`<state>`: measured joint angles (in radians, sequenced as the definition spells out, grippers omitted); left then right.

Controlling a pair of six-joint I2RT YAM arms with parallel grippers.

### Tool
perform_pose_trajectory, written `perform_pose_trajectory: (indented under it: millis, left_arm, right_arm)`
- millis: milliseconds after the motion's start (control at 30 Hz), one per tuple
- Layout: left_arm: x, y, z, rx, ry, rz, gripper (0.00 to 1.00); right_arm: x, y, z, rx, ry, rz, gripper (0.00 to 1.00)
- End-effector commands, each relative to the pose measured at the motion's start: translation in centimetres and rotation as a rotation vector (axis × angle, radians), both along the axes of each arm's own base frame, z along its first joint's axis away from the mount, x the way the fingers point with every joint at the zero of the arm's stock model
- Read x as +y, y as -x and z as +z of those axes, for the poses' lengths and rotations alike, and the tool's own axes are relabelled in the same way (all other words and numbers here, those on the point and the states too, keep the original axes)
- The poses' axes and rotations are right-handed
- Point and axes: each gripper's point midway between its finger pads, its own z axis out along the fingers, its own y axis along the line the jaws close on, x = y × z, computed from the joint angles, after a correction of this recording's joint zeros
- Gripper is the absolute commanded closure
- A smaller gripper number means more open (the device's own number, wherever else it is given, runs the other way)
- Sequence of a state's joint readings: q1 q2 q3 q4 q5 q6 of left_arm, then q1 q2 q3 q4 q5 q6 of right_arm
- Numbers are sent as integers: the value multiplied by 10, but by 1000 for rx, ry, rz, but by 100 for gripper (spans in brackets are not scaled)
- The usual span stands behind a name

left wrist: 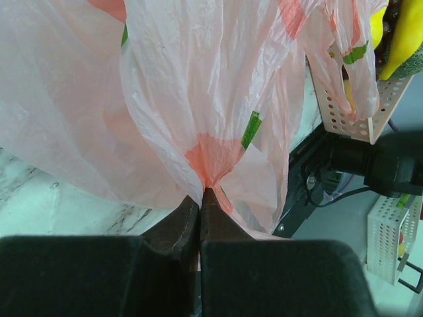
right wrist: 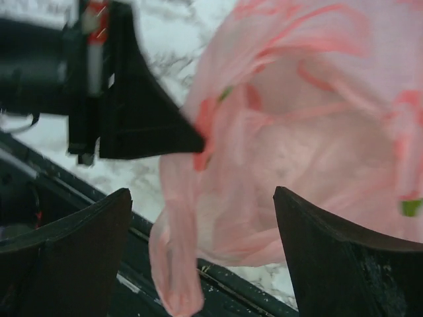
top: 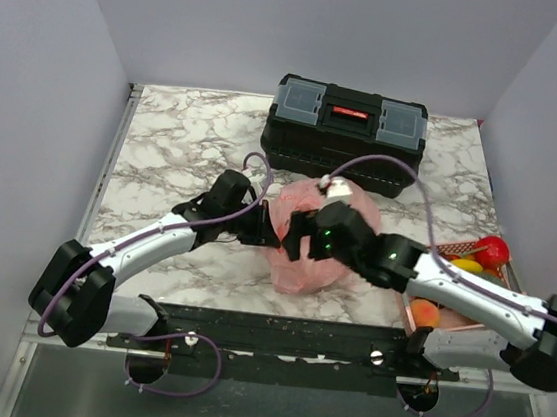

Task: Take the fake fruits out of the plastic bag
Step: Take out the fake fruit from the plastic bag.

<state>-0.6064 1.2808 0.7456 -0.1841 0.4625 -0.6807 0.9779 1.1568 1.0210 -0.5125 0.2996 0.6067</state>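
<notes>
The plastic bag, thin crinkled pink film with red and green print, sits bunched in a rounded heap at the near middle of the table, between the two arms. What it holds cannot be made out through the film. The left gripper is closed tight on a gathered fold of the bag's left side, and the film fans out from the pinch point. The right gripper stands wide open with nothing gripped. Its two dark fingers flank the bag's near side, and a limp strip of pink film hangs between them. From above, this gripper sits over the bag's left half, just beside the left gripper's pinch. Some fake fruits lie outside the bag in a pink slotted basket at the table's right near corner, beside the right arm. There are a red round fruit, a yellow one and an orange-yellow round one. The left wrist view also shows yellow bananas above the basket's rim. A black toolbox with a red latch stands behind the bag, at the far side of the table, near it but apart.
</notes>
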Motion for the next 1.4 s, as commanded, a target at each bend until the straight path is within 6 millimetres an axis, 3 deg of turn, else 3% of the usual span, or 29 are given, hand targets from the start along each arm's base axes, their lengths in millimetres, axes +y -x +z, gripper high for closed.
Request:
perform_pose_trajectory:
  millis: [0,67,200,267,500,633,800,1000,1100,1200,1367]
  left_arm:
    - [-3,2,19,-41,30,-13,100]
    - [-3,5,25,-51,43,-17,100]
    - [-5,12,35,-63,71,-34,100]
    - [-6,15,38,-72,79,-42,100]
    - [-11,20,35,-64,91,-66,100]
    - [-12,21,38,-76,99,-73,100]
    - [-15,22,40,-78,112,-87,100]
    - [-17,22,45,-83,123,-101,100]
    - [-19,22,50,-86,130,-107,100]
    - [-21,19,51,-86,122,-113,100]
    - [-21,9,48,-101,87,-101,100]
  right_arm:
    - [33,10,-12,-130,94,-16,14]
    - [36,7,-28,-140,87,-28,29]
    - [23,-7,-52,-200,132,-111,46]
    - [15,-14,-62,-222,170,-172,49]
    - [-20,-49,-87,-296,330,-400,47]
    - [-31,-72,-96,-316,391,-430,45]
    - [-28,-98,-98,-398,391,-414,39]
    - [-48,-115,-92,-422,337,-534,38]
    - [-60,-128,-99,-388,289,-580,37]
    - [-62,-139,-104,-367,262,-575,32]
    - [-60,-154,-110,-397,281,-553,15]
